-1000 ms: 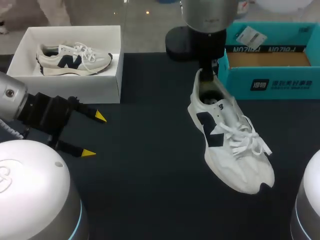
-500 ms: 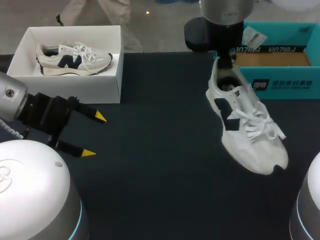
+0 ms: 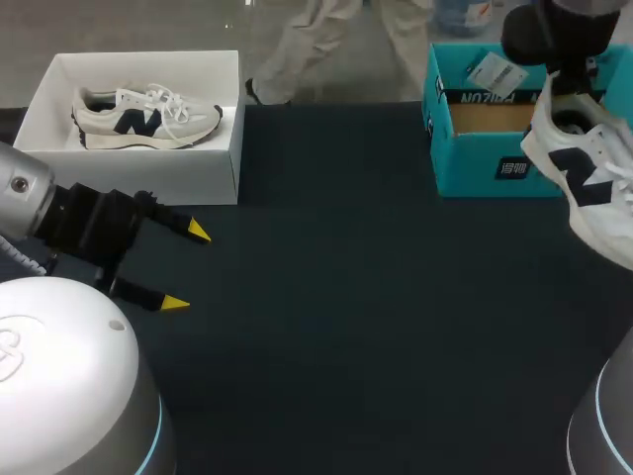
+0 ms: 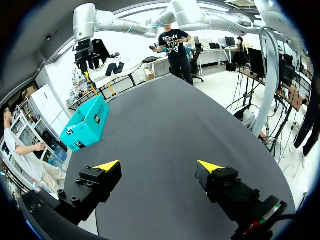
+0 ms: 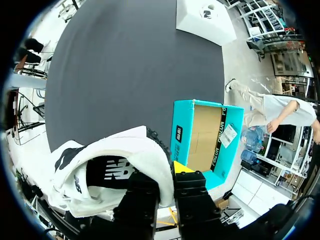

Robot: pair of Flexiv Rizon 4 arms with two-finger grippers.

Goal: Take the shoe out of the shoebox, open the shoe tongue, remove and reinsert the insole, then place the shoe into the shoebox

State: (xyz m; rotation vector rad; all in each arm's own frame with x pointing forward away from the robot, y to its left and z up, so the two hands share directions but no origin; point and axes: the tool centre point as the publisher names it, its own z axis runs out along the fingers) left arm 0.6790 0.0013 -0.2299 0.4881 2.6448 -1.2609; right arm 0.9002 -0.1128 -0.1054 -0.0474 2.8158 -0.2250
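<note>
A white sneaker (image 3: 590,188) with a dark side logo hangs above the table's right edge, just in front of the open teal shoebox (image 3: 485,158). My right gripper (image 3: 552,94) is shut on its heel collar. In the right wrist view the gripper (image 5: 166,174) pinches the heel wall of the sneaker (image 5: 110,162), one finger inside and one outside, with the teal shoebox (image 5: 205,135) below and ahead. My left gripper (image 3: 188,267) stands open and holds nothing at the table's left. The left wrist view shows its spread gripper (image 4: 159,166) over bare table, with the teal shoebox (image 4: 85,130) and the lifted sneaker (image 4: 110,67) far ahead.
A white box (image 3: 226,158) at the back left holds a second matching sneaker (image 3: 143,114); it also shows as the white box (image 5: 205,17) in the right wrist view. The dark tabletop (image 3: 336,297) lies between my two arms.
My right arm has carried the sneaker from the table's middle to the right, to just in front of the teal shoebox. The left arm has not moved.
</note>
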